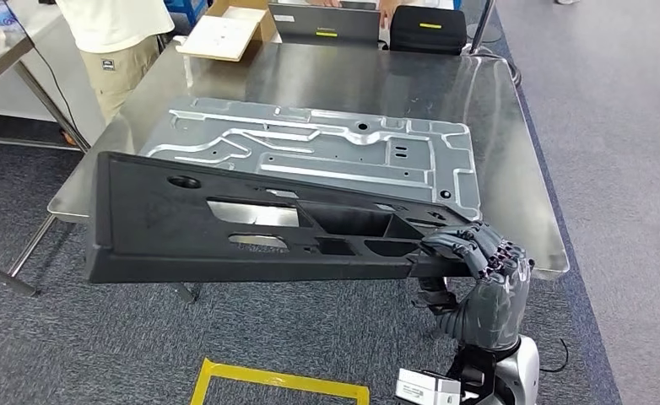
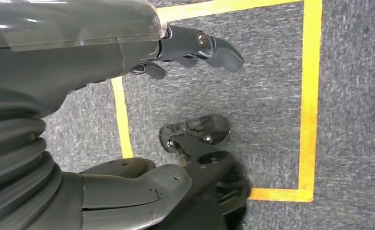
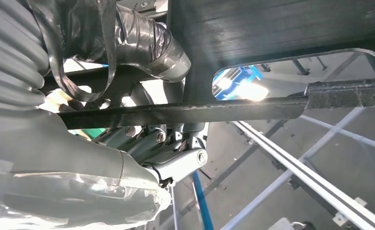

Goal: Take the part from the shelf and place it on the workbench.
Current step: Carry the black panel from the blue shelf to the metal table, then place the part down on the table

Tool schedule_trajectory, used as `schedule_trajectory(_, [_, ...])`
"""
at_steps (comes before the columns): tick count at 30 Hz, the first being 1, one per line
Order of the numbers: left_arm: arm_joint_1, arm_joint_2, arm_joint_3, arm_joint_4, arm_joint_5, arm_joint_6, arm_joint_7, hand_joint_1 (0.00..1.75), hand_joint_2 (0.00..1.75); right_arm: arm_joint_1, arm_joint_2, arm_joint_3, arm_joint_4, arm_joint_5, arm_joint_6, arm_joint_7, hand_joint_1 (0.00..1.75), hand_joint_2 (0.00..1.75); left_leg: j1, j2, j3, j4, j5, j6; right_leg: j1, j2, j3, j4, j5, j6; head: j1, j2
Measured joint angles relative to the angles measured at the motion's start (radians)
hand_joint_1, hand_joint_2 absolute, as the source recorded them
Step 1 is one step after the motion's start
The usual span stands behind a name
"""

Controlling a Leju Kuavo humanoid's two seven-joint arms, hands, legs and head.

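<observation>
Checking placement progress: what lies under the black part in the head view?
Under the black part, gripped at one end by the right hand, are the workbench's near edge and the silver panel's front strip, glimpsed through its cutouts. The rest beneath is covered.

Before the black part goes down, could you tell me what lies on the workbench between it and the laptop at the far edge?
In the head view, a stamped metal panel lies on the workbench between the black part and the laptop; beyond it, the surface is bare.
</observation>
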Motion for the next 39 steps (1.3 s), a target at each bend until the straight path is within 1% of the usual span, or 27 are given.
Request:
schedule_trajectory(1, [-0.001, 0.000, 0.000, 0.000, 0.000, 0.000, 0.000, 0.00, 1.75, 0.000, 0.000, 0.000, 0.000, 0.000, 0.000, 0.000, 1.75, 1.75, -0.002, -0.001, 0.009, -0.020, 0.002, 0.004, 0.001, 0.000, -0.001, 0.002, -0.001, 0.005, 0.000, 0.000])
schedule_trajectory(4, [0.000, 0.000, 0.000, 0.000, 0.000, 0.000, 0.000, 0.00, 1.75, 0.000, 0.000, 0.000, 0.000, 0.001, 0.000, 0.000, 1.75, 1.75, -0.003, -0.001, 0.011, -0.029, 0.008, 0.022, -0.001, 0.000, 0.000, 0.000, -0.001, 0.021, 0.000, 0.000])
schedule_trajectory(5, [0.000, 0.000, 0.000, 0.000, 0.000, 0.000, 0.000, 0.00, 1.75, 0.000, 0.000, 0.000, 0.000, 0.000, 0.000, 0.000, 1.75, 1.75, -0.002, -0.001, 0.013, -0.034, 0.012, 0.029, -0.002, -0.001, -0.003, 0.009, -0.009, 0.027, 0.000, 0.000])
schedule_trajectory(7, [-0.001, -0.001, 0.000, 0.000, 0.000, 0.000, 0.000, 0.00, 1.75, -0.001, 0.000, 0.000, 0.000, 0.000, 0.000, 0.000, 1.75, 1.75, 0.002, 0.001, 0.014, -0.041, 0.018, 0.038, -0.006, -0.002, -0.036, 0.082, -0.057, 0.037, 0.000, 0.000])
schedule_trajectory(9, [-0.001, -0.001, 0.000, 0.000, 0.000, 0.000, 0.000, 0.00, 1.75, 0.000, 0.000, 0.000, 0.000, 0.000, 0.000, 0.000, 1.75, 1.75, 0.002, 0.003, 0.011, -0.042, 0.019, 0.040, -0.009, -0.003, -0.101, 0.217, -0.121, 0.046, 0.000, 0.000])
schedule_trajectory(10, [-0.001, -0.001, 0.000, 0.000, 0.000, 0.000, 0.000, 0.00, 1.75, 0.000, 0.000, 0.000, 0.001, 0.000, 0.000, 0.000, 1.75, 1.75, 0.002, 0.003, 0.011, -0.041, 0.019, 0.040, -0.011, -0.003, -0.125, 0.265, -0.134, 0.048, 0.000, 0.000])
schedule_trajectory(11, [0.000, -0.001, 0.000, 0.000, 0.000, 0.000, 0.000, 0.00, 1.75, 0.001, 0.000, 0.000, 0.001, 0.000, 0.000, 0.000, 1.75, 1.75, 0.002, 0.003, 0.011, -0.041, 0.019, 0.040, -0.012, -0.003, -0.134, 0.280, -0.129, 0.049, 0.000, 0.000])
schedule_trajectory(12, [0.000, -0.001, 0.000, 0.000, 0.000, -0.001, 0.000, 0.00, 1.75, 0.001, 0.000, 0.000, 0.001, 0.000, 0.000, 0.000, 1.75, 1.75, 0.001, 0.003, 0.012, -0.041, 0.018, 0.039, -0.012, -0.004, -0.121, 0.252, -0.104, 0.047, 0.000, 0.000])
schedule_trajectory(14, [0.000, -0.001, 0.000, 0.000, 0.000, -0.001, 0.000, 0.00, 1.75, 0.000, 0.000, 0.000, 0.001, 0.000, 0.000, 0.000, 1.75, 1.75, 0.001, 0.002, 0.017, -0.041, 0.016, 0.036, -0.010, -0.006, -0.054, 0.114, -0.033, 0.039, 0.000, 0.000])
schedule_trajectory(15, [0.000, -0.001, 0.000, 0.000, 0.000, -0.001, 0.000, 0.00, 1.75, -0.001, 0.000, 0.000, 0.001, 0.000, 0.000, 0.000, 1.75, 1.75, 0.000, 0.002, 0.018, -0.041, 0.014, 0.033, -0.007, -0.007, -0.022, 0.049, -0.009, 0.033, 0.000, 0.000])
schedule_trajectory(16, [-0.001, -0.002, 0.000, 0.000, 0.000, -0.001, 0.000, 0.00, 1.75, -0.001, 0.000, 0.001, 0.000, 0.000, 0.000, 0.000, 1.75, 1.75, -0.002, 0.002, 0.018, -0.041, 0.013, 0.029, -0.004, -0.008, -0.003, 0.007, 0.002, 0.028, 0.000, 0.000])
schedule_trajectory(18, [-0.001, -0.002, 0.000, 0.000, -0.001, -0.002, 0.000, 0.00, 1.75, -0.001, 0.000, 0.001, 0.000, 0.000, -0.001, 0.000, 1.75, 1.75, -0.004, 0.002, 0.019, -0.043, 0.011, 0.017, 0.002, -0.007, 0.003, -0.011, 0.001, 0.019, 0.000, 0.000])
schedule_trajectory(20, [-0.002, -0.002, 0.000, 0.000, -0.001, -0.002, 0.000, 0.00, 1.75, -0.001, 0.000, 0.001, 0.000, 0.000, -0.001, 0.001, 1.75, 1.75, -0.004, 0.003, 0.019, -0.041, 0.006, 0.006, -0.002, -0.006, 0.006, -0.018, 0.004, 0.008, 0.000, 0.000])
schedule_trajectory(21, [-0.002, -0.002, 0.000, 0.000, -0.002, -0.002, -0.001, 0.00, 1.75, -0.001, 0.000, 0.000, 0.000, 0.001, -0.001, 0.001, 1.75, 1.75, -0.004, 0.003, 0.012, -0.021, -0.008, 0.002, -0.005, -0.006, 0.009, -0.023, 0.006, 0.001, 0.000, 0.000])
schedule_trajectory(22, [-0.003, -0.002, 0.000, 0.000, -0.002, -0.002, -0.001, 0.00, 1.75, -0.001, 0.000, 0.000, 0.000, 0.001, -0.001, 0.001, 1.75, 1.75, -0.004, 0.002, -0.007, 0.021, -0.034, -0.001, -0.008, -0.007, 0.012, -0.028, 0.008, -0.005, 0.000, 0.000])
schedule_trajectory(24, [-0.002, -0.002, 0.000, 0.000, -0.003, -0.002, -0.003, 0.00, 1.75, 0.000, 0.000, 0.000, 0.000, 0.002, -0.001, 0.001, 1.75, 1.75, -0.003, 0.001, -0.072, 0.155, -0.099, -0.004, -0.007, -0.008, 0.013, -0.030, 0.007, -0.012, 0.000, 0.000])
schedule_trajectory(25, [-0.001, -0.002, 0.000, 0.000, -0.003, -0.003, -0.004, 0.00, 1.75, 0.001, 0.000, 0.000, 0.000, 0.002, -0.001, 0.001, 1.75, 1.75, -0.003, 0.001, -0.103, 0.215, -0.119, -0.005, -0.006, -0.008, 0.014, -0.029, 0.005, -0.014, 0.000, 0.000])
schedule_trajectory(26, [0.000, -0.002, 0.000, 0.000, -0.004, -0.003, -0.004, 0.00, 1.75, 0.001, 0.000, 0.000, 0.000, 0.002, -0.001, 0.001, 1.75, 1.75, -0.003, 0.001, -0.121, 0.246, -0.120, -0.006, -0.004, -0.007, 0.015, -0.028, 0.003, -0.015, 0.000, 0.000])
schedule_trajectory(27, [0.001, -0.002, 0.000, 0.000, -0.004, -0.004, -0.005, 0.00, 1.75, 0.001, 0.000, 0.000, 0.000, 0.002, -0.001, 0.001, 1.75, 1.75, -0.003, 0.001, -0.120, 0.236, -0.100, -0.005, -0.003, -0.006, 0.017, -0.027, 0.001, -0.015, 0.000, 0.000])
schedule_trajectory(29, [0.001, -0.002, 0.000, 0.000, -0.004, -0.004, -0.006, 0.00, 1.75, 0.002, 0.000, 0.000, 0.000, 0.002, 0.000, 0.001, 1.75, 1.75, -0.003, 0.001, -0.066, 0.112, -0.022, 0.002, -0.002, -0.003, 0.025, -0.022, -0.007, -0.011, 0.000, 0.000])
schedule_trajectory(30, [0.001, -0.002, 0.000, 0.000, -0.004, -0.004, -0.006, 0.00, 1.75, 0.001, 0.000, 0.000, 0.000, 0.002, 0.000, 0.001, 1.75, 1.75, -0.005, 0.000, -0.035, 0.044, 0.005, 0.006, 0.000, -0.002, 0.027, -0.018, -0.012, -0.007, 0.000, 0.000])
schedule_trajectory(31, [0.000, -0.002, 0.000, 0.000, -0.004, -0.004, -0.007, 0.00, 1.75, 0.001, 0.000, 0.000, 0.000, 0.002, 0.000, 0.001, 1.75, 1.75, -0.007, 0.000, -0.013, -0.003, 0.020, 0.009, 0.002, -0.002, 0.027, -0.014, -0.016, -0.003, 0.000, 0.000])
schedule_trajectory(32, [-0.001, -0.002, 0.000, 0.000, -0.004, -0.004, -0.007, 0.00, 1.75, 0.001, 0.000, 0.000, 0.000, 0.002, 0.000, 0.001, 1.75, 1.75, -0.009, -0.001, -0.003, -0.026, 0.021, 0.012, 0.003, -0.001, 0.026, -0.012, -0.019, 0.002, 0.000, 0.000])
schedule_trajectory(35, [0.001, -0.002, 0.000, 0.000, -0.004, -0.003, -0.008, 0.00, 1.75, 0.001, 0.000, 0.000, 0.000, 0.003, 0.000, 0.001, 1.75, 1.75, -0.008, -0.002, 0.002, -0.037, 0.021, 0.025, 0.002, -0.002, 0.026, -0.009, -0.023, 0.017, 0.000, 0.000])
schedule_trajectory(36, [0.001, -0.002, 0.000, 0.000, -0.003, -0.002, -0.008, 0.00, 1.75, 0.001, 0.000, 0.000, 0.000, 0.003, 0.000, 0.001, 1.75, 1.75, -0.006, -0.001, 0.005, -0.042, 0.023, 0.031, 0.001, -0.002, 0.021, 0.005, -0.033, 0.023, 0.000, 0.000])
schedule_trajectory(37, [0.000, -0.002, 0.000, 0.000, -0.002, 0.000, -0.007, 0.00, 1.75, 0.000, 0.000, 0.000, 0.000, 0.004, 0.000, 0.002, 1.75, 1.75, -0.004, -0.001, 0.008, -0.046, 0.025, 0.036, -0.001, -0.003, 0.005, 0.038, -0.053, 0.029, 0.000, 0.000])
schedule_trajectory(39, [-0.001, -0.002, 0.001, 0.000, 0.002, 0.003, -0.006, 0.00, 1.75, 0.001, 0.000, 0.000, 0.000, 0.005, 0.000, 0.002, 1.75, 1.75, -0.003, 0.000, 0.010, -0.049, 0.024, 0.041, -0.006, -0.004, -0.057, 0.158, -0.111, 0.039, 0.000, 0.000])
